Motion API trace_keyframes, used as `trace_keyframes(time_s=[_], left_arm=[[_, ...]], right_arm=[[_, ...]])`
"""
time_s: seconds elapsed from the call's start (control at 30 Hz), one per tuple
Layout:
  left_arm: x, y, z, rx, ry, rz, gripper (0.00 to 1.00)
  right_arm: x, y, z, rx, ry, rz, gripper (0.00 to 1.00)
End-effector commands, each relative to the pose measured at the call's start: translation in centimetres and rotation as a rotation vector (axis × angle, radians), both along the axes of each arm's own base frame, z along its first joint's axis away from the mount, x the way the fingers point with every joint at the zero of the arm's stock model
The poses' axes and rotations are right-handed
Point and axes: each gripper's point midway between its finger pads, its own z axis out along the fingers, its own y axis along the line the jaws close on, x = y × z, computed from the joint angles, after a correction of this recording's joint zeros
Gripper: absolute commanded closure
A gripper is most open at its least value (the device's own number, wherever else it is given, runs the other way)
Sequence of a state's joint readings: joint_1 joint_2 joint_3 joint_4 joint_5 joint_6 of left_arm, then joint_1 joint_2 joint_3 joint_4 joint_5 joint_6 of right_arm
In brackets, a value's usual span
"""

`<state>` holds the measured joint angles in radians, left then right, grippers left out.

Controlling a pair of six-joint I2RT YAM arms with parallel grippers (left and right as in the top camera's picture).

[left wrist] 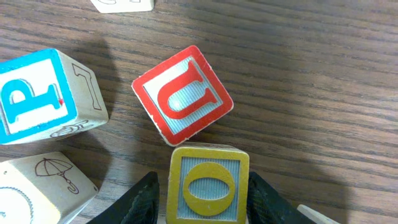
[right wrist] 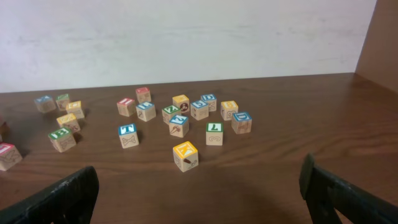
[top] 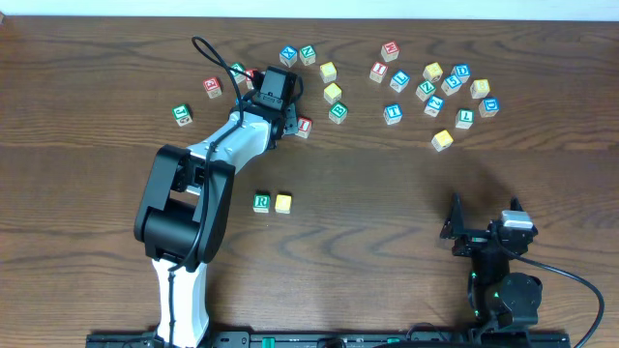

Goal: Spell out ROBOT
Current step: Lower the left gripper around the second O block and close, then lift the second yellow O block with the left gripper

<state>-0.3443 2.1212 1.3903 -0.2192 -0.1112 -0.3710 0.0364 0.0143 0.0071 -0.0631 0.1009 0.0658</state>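
O cube [left wrist: 208, 191], yellow-bordered with blue-striped face, sits between open fingers of left end effector [left wrist: 204, 179], not yet grasped; right end effector [right wrist: 199, 167] released.

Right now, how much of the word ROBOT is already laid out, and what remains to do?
Done: the green R cube has a yellow cube right beside it, probably the first O. In progress: the left gripper has its fingers either side of the yellow O cube, which sits next to the red U cube. Remaining: placing that O, then B and T from the scattered cubes.
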Motion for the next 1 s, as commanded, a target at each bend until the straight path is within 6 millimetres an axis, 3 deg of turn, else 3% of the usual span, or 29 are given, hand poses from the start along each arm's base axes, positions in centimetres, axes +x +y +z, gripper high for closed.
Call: trace_keyframes(time_s=[0.0, 0.13, 0.47, 0.73, 0.97], left_arm=[[0.5, -0.1, 0.1, 0.003, -0.01, 0.012, 0.57], [0.5, -0.1, 0.1, 0.003, -0.01, 0.011, 0.65], [0.2, -0.1, 0.0, -0.001, 0.005, 0.006, 0.66], [-1.3, 0.4, -0.5, 0.025, 0.072, 0.002, 0.66], [-1.9, -0.4, 0.6, 0.029, 0.076, -0.081, 0.7]], right_arm=[[0.0, -0.2, 0.0, -0.011, -0.002, -0.006, 0.01], [0.0, -0.2, 0.0, -0.011, -0.002, -0.006, 0.01], [0.0, -0.2, 0.0, -0.011, -0.002, -0.006, 0.01], [0.0, -0.2, 0.0, -0.011, -0.001, -0.006, 0.01], [0.0, -0.2, 0.0, -0.011, -0.002, -0.006, 0.01]])
